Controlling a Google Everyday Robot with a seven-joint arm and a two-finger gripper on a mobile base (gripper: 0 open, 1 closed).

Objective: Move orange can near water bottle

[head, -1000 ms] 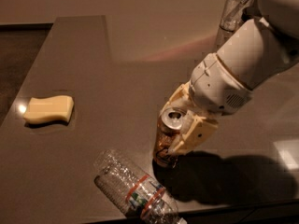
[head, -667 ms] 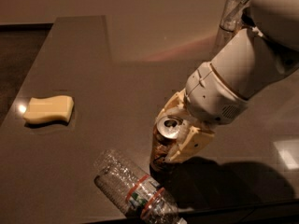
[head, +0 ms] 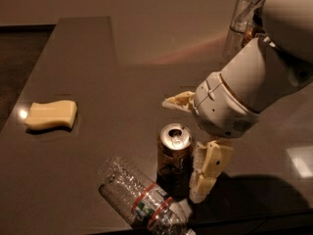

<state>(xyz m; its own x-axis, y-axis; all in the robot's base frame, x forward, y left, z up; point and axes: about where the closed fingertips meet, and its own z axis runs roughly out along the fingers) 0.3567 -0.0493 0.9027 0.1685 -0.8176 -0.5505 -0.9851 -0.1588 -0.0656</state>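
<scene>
Orange can (head: pixel 174 155): upright on the tabletop (head: pixel 98 77); silver top showing; contents hidden; just beside the water bottle's neck end
Water bottle (head: pixel 134 192): lying on its side at the front edge; clear, looks empty
Glass (head: pixel 246 13): upright, far right, partly behind the arm
Gripper (head: pixel 183 148): at the can; jaws wide, one finger behind it, one to its right
Tabletop: dark brown, glossy; pale block (head: pixel 51 115) at left
Room: paler plain area beyond

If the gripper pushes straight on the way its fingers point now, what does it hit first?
Most likely the small orange-tan aluminium can, standing upright between the fingers of the open gripper. Just past it, the clear crinkled plastic water bottle lies on the dark table. Depth is hard to judge here.
</scene>
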